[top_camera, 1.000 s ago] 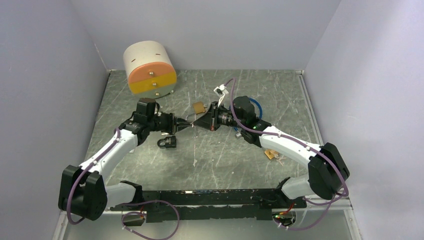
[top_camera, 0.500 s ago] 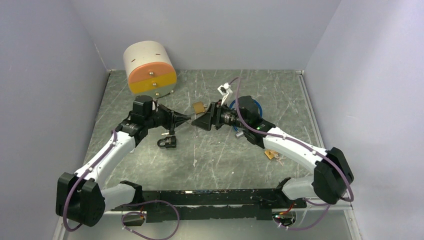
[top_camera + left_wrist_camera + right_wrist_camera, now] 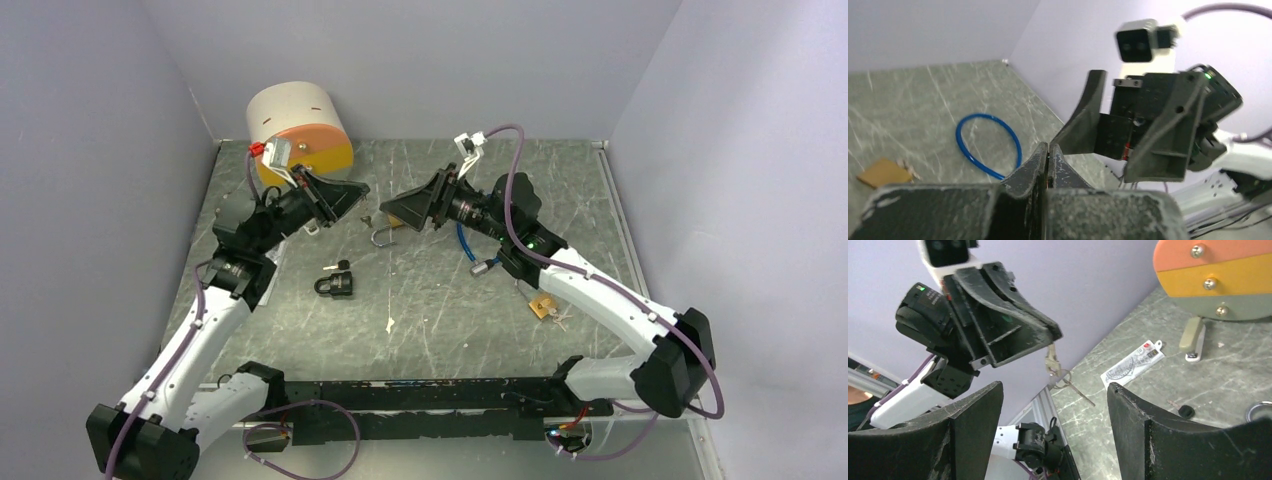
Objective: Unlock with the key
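Drum (image 3: 300, 125) at upper left of the overhead view, on its side with an orange and yellow front, apparently no part of the job. Just right of it, left gripper (image 3: 358, 190), high above the table (image 3: 450, 320), tips pressed together. Seen from the right wrist view as pinching a key (image 3: 1050, 359) by its blade, keyring (image 3: 1062, 375) dangling beneath. Probably held up and head-down so as to be handed to the right gripper.

Lower, left of centre in the overhead view, a black padlock (image 3: 336, 285) flat on the table, with a small black-headed key at its top.

Near centre, a silver shackle (image 3: 381, 238) lying on the table just below the right gripper (image 3: 392, 215). Body of that lock hard to make out under the fingers, so no telling whether shut. Right gripper spread wide, gripping nothing, facing the left one across a small gap.

Judging from that: lock steadied by nothing, key well above it, unlocking not yet begun. Likely to call for a firm hold on the lock, keyhole turned toward the key.

Further right, a blue ring (image 3: 462, 245) partly under the right arm. At lower right, a brass padlock (image 3: 543, 306) with keys, well apart from both grippers.
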Tool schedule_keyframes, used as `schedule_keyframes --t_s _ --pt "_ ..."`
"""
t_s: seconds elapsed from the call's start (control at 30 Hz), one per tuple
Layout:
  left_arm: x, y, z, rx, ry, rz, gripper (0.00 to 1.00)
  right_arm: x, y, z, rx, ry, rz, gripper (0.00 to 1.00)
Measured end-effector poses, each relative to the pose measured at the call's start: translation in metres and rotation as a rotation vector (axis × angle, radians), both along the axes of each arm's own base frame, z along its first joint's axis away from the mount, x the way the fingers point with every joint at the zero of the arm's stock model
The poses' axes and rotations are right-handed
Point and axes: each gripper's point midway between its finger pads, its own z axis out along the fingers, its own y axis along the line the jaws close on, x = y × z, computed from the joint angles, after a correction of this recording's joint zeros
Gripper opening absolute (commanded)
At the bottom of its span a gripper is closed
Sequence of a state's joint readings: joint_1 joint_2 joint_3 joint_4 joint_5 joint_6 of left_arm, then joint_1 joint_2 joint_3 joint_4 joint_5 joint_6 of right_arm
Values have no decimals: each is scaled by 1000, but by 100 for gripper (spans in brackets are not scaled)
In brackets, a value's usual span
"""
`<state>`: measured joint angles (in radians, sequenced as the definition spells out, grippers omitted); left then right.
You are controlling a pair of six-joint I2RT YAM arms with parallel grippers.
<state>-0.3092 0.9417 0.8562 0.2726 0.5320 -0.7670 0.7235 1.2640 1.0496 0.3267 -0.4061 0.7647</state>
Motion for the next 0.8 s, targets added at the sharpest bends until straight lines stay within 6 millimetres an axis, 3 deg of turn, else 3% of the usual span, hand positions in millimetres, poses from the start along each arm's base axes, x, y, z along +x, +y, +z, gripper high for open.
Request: schedule_keyframes --t_s 0.2,0.43,0.63,0.8 --pt "-15 -2 42 48 -230 -42 3 -1 10 13 43 -17 54 72" --pt "-15 -1 65 -65 -235 -39 3 -6 15 21 80 -20 102 70" --pt "-3 -6 62 -142 -141 -52 3 -6 12 35 94 -66 99 71" --pt "5 -10 57 -191 -63 -71 3 -5 6 40 100 -90 76 63"
